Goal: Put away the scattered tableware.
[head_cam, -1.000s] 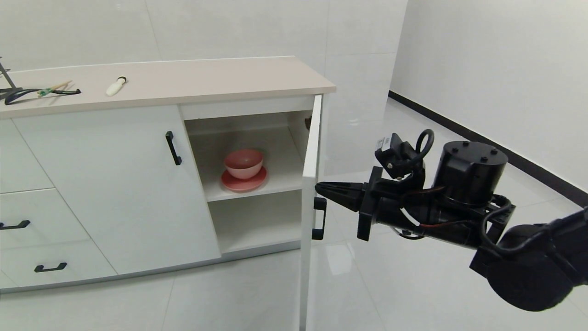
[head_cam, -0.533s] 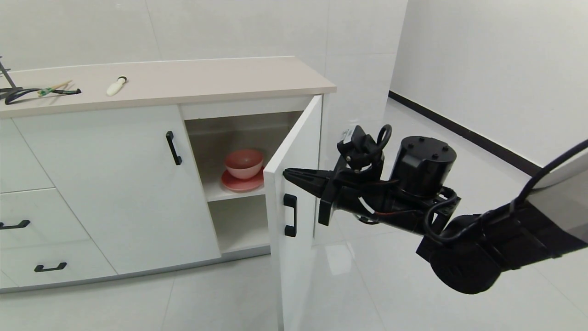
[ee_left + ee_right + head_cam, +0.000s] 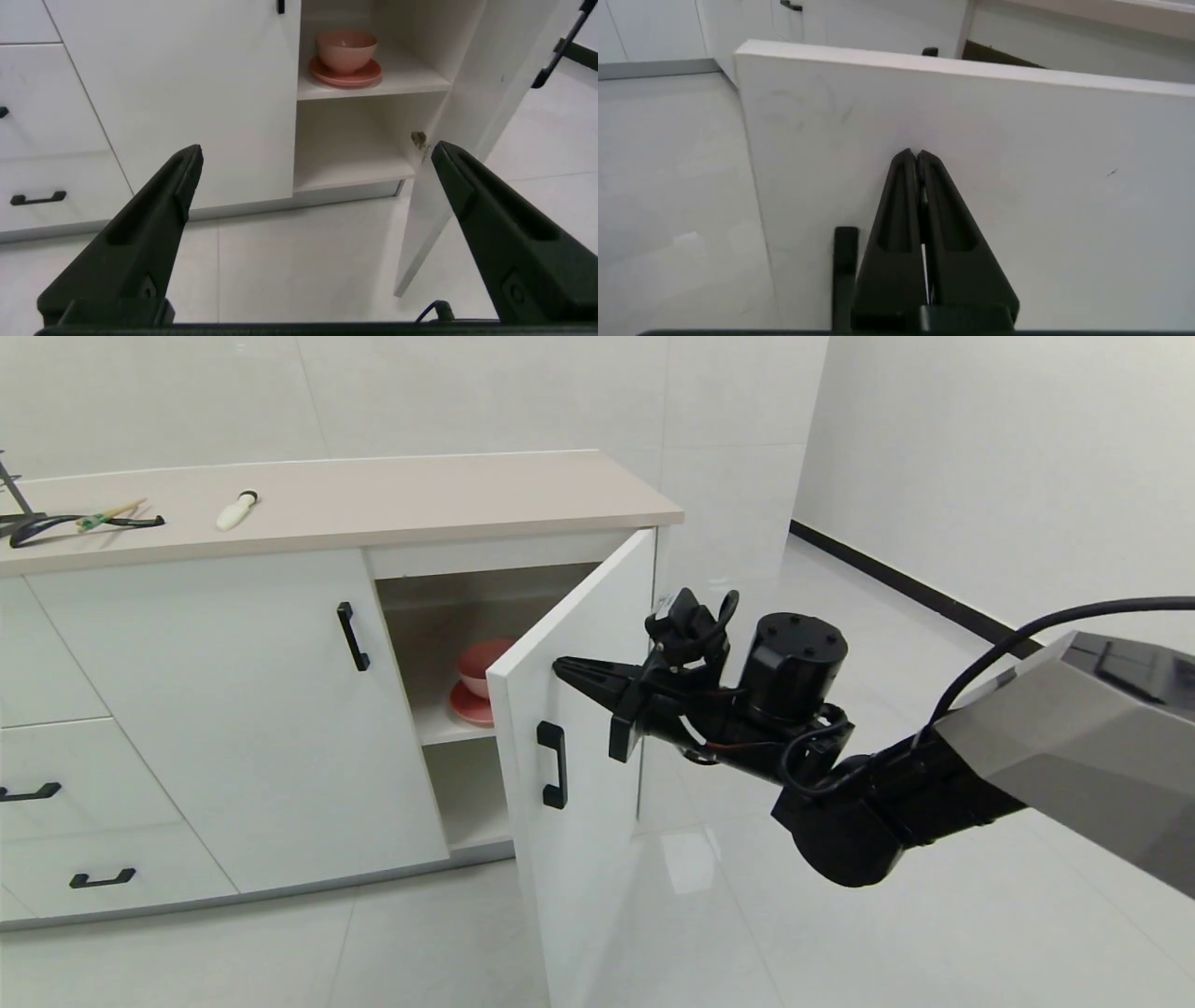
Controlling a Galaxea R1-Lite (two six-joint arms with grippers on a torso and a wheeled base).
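A pink bowl [image 3: 478, 663] sits on a pink plate [image 3: 464, 708] on the cupboard's upper shelf, half hidden behind the white cupboard door [image 3: 588, 644]. My right gripper [image 3: 563, 668] is shut with nothing in it, its tips against the door's outer face above the black handle [image 3: 553, 777]. In the right wrist view the shut gripper [image 3: 916, 159] touches the door panel [image 3: 1046, 187]. In the left wrist view the bowl [image 3: 347, 49] and plate [image 3: 346, 75] stand on the shelf, beside the half-open door [image 3: 467, 121]. My left gripper [image 3: 315, 157] hangs open in front of the cupboard, above the floor.
On the countertop [image 3: 420, 490] lie chopsticks [image 3: 110, 513], a white utensil [image 3: 235, 511] and black items at the far left. The left cupboard door with its handle [image 3: 353, 637] is closed, with drawers [image 3: 37, 793] beside it. The tiled floor [image 3: 747, 933] is free.
My right gripper has moved left with its tips on the door, and the door has swung from fully open to about half closed, hiding part of the bowl.
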